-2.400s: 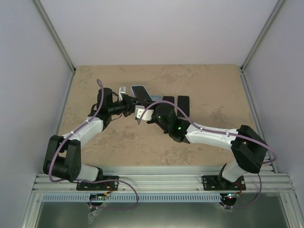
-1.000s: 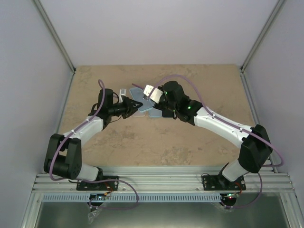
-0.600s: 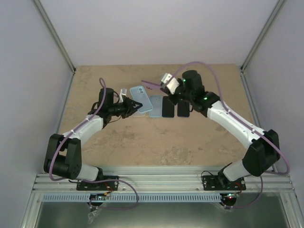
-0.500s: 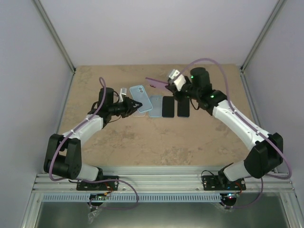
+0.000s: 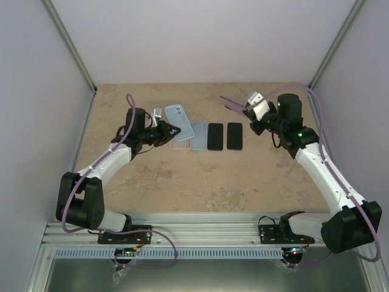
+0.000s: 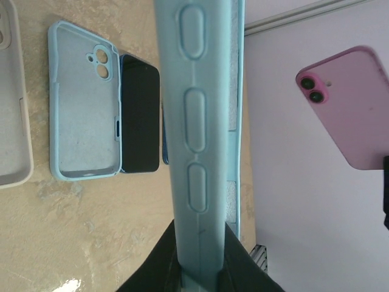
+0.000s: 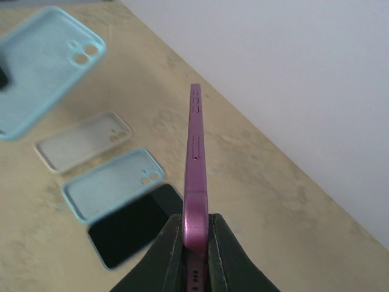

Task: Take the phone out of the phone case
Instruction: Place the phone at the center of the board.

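Pink phone (image 7: 196, 164), right fingers (image 7: 167, 255) clamped on it

Illumination is diffuse and even, arriving from overhead; the tabletop (image 5: 200, 182) reads bright, with only faint, soft-edged shadows beneath the arms (image 5: 103, 161); a small glare patch sits at the lower left of the left wrist view; in the right wrist view the blue case (image 7: 42, 67) appears blurred, the purple phone (image 7: 196, 170) sharper.
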